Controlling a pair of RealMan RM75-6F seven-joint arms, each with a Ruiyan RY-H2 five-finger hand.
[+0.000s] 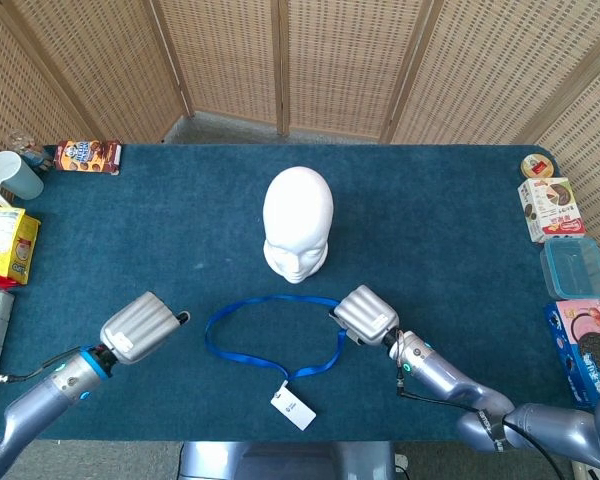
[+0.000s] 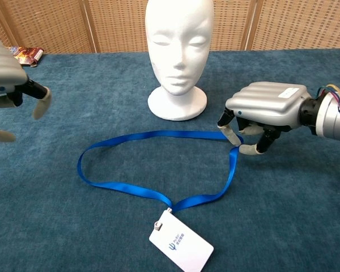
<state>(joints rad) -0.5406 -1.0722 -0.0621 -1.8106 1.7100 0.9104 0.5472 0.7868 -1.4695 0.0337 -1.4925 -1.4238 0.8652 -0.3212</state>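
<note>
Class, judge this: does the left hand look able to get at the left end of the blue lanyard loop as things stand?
Probably yes: the left hand hovers beside the blue lanyard, with only bare table between them.

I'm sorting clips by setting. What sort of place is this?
Probably an indoor robot test bench, not a home: a table under blue cloth ringed by woven screens, a foam mannequin head at its middle, and snack boxes lined along the edges.
</note>
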